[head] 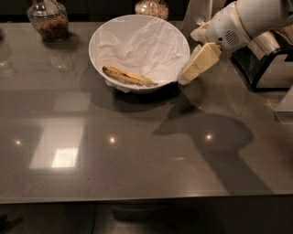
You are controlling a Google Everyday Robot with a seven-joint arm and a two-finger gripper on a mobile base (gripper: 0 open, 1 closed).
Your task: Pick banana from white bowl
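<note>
Gripper (pixel 185 78) beside white bowl (pixel 97 39) — banana (pixel 128 76) inside, untouched.

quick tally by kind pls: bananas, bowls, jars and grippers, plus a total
banana: 1, lying in the bowl
white bowl: 1, lined with crumpled paper
glass jars: 3, one back left, one back centre, one back right
gripper: 1, just right of the bowl's rim, outside it
total: 6
</note>
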